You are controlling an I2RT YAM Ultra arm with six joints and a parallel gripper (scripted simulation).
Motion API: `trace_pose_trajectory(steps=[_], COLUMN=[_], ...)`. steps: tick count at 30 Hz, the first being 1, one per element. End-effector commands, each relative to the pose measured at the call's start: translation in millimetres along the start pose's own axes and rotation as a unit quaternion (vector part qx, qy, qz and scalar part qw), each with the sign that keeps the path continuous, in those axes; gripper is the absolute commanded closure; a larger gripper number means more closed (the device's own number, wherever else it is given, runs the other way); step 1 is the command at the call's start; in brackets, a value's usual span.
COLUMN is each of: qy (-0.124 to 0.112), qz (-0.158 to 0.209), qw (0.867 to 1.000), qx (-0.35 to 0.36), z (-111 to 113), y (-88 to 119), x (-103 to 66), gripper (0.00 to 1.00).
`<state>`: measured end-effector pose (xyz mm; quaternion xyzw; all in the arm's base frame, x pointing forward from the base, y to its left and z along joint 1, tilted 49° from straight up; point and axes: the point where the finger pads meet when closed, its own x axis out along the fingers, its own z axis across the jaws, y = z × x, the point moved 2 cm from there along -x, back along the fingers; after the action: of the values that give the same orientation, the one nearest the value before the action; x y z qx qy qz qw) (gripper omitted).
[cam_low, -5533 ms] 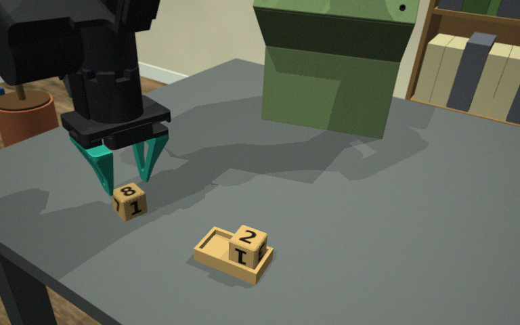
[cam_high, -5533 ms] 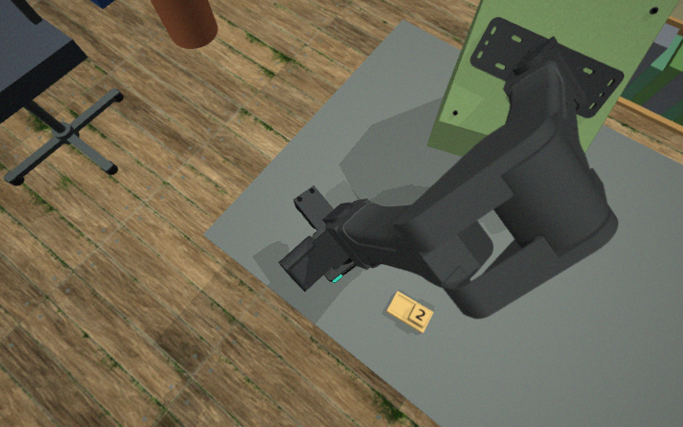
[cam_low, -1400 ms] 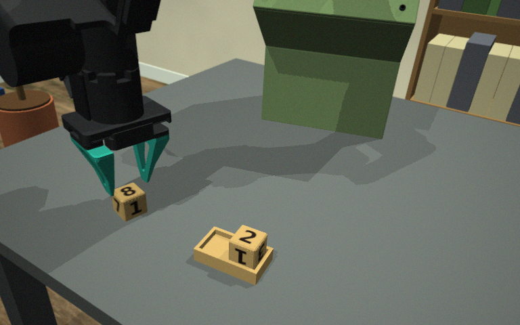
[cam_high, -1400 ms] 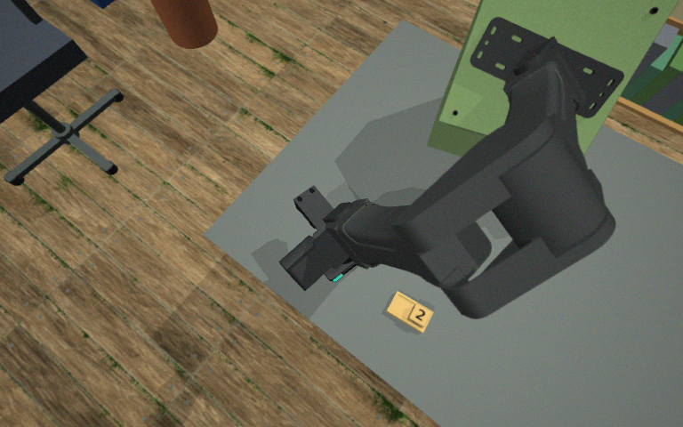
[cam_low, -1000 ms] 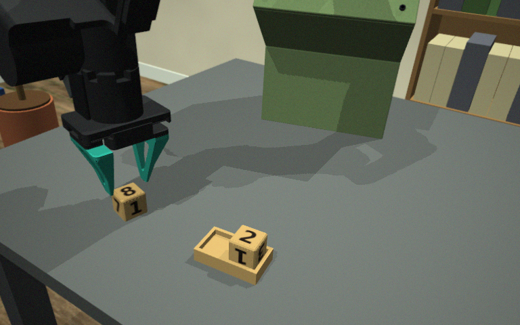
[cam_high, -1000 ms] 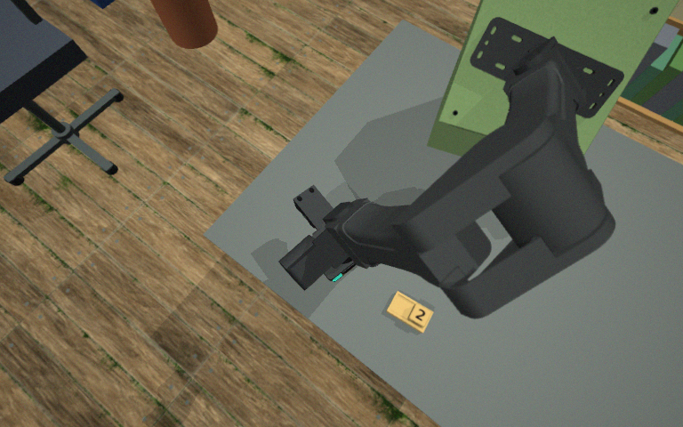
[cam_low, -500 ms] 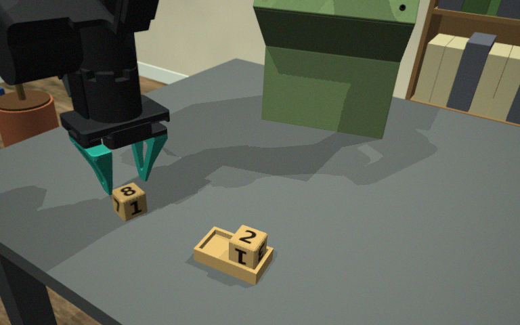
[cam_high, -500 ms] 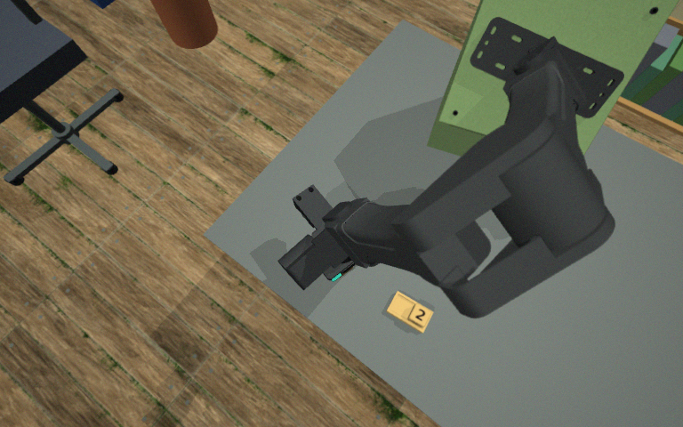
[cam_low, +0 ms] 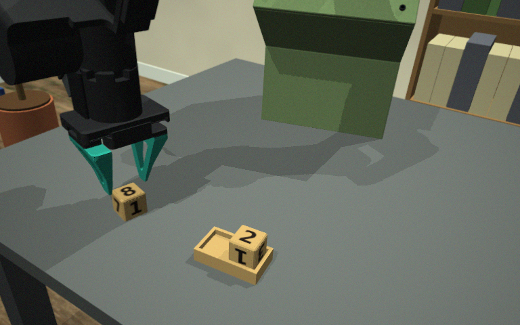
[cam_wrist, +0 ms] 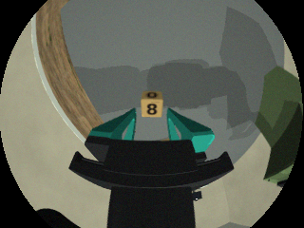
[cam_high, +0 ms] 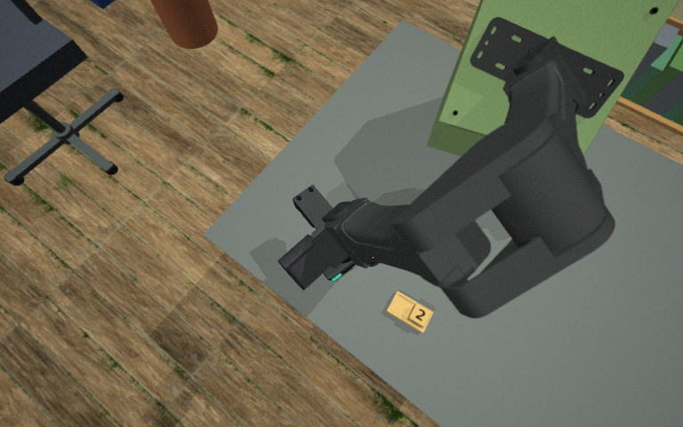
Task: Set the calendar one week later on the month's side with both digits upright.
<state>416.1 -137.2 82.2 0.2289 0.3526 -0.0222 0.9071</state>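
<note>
A wooden tray [cam_low: 217, 262] [cam_high: 399, 306] lies flat on the grey table [cam_low: 364, 248]. One cube [cam_low: 248, 246] [cam_high: 421, 315] stands in the tray's right half with 2 on top and an upside-down 1 on its front face. The tray's left half is bare. A second cube [cam_low: 129, 201] [cam_wrist: 151, 105] stands on the table to the left of the tray, with 8 on top, 1 on the front right face and 7 on the left face. My gripper [cam_low: 126, 185] [cam_wrist: 151, 111] is open, with its teal fingertips just above this cube, one on each side. In the top view the arm hides this cube.
A large green block [cam_low: 330, 72] [cam_high: 528, 29] stands at the back of the table and carries the arm's base. The table's front left edge [cam_low: 57, 282] is close to the loose cube. A bookshelf [cam_low: 467, 72] stands behind on the right, and a plant pot [cam_low: 26, 114] on the floor at the left.
</note>
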Motion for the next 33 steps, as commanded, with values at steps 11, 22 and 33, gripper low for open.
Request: trace_pose_trajectory(steps=[11, 22, 33], qy=[-0.003, -0.003, -0.003], qz=[-0.003, -0.003, -0.003], qw=[1.000, 1.000, 1.000], qx=[0.002, 0.002, 0.001], z=[2, 2, 2], y=[-3, -3, -3], x=[-2.4, -21.4, -48.3], gripper=[0.53, 0.53, 0.53])
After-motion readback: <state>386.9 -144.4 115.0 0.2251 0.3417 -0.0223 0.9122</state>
